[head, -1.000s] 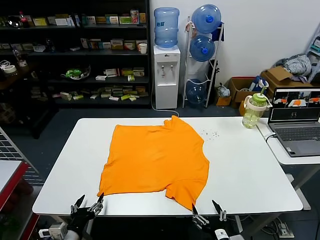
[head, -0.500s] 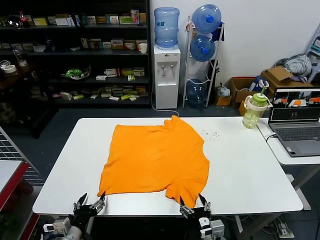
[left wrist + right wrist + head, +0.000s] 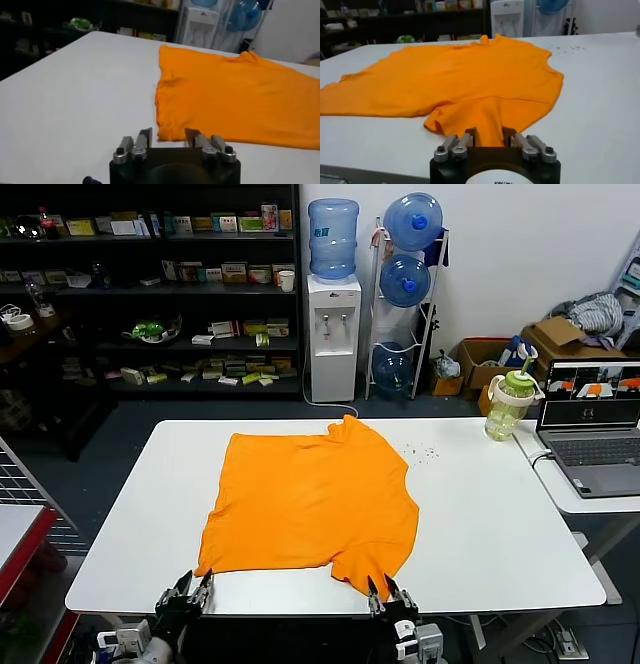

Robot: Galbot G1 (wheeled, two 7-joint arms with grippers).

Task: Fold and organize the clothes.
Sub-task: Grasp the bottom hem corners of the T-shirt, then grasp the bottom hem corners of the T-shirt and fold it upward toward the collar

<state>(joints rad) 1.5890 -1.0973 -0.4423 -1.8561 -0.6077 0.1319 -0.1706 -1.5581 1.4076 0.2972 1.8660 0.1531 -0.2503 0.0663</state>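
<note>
Even, bright overhead light leaves the white tabletop (image 3: 480,514) nearly shadowless, the shelves (image 3: 150,284) behind stay dim, and both wrist views blur in the distance.

You're in some office-storeroom or lab setup: dark shelves (image 3: 150,284) of boxed stock upper left, a water dispenser (image 3: 333,304) and spare jugs (image 3: 408,279) top centre, cardboard boxes (image 3: 560,339) and a laptop (image 3: 592,429) on the right.
</note>
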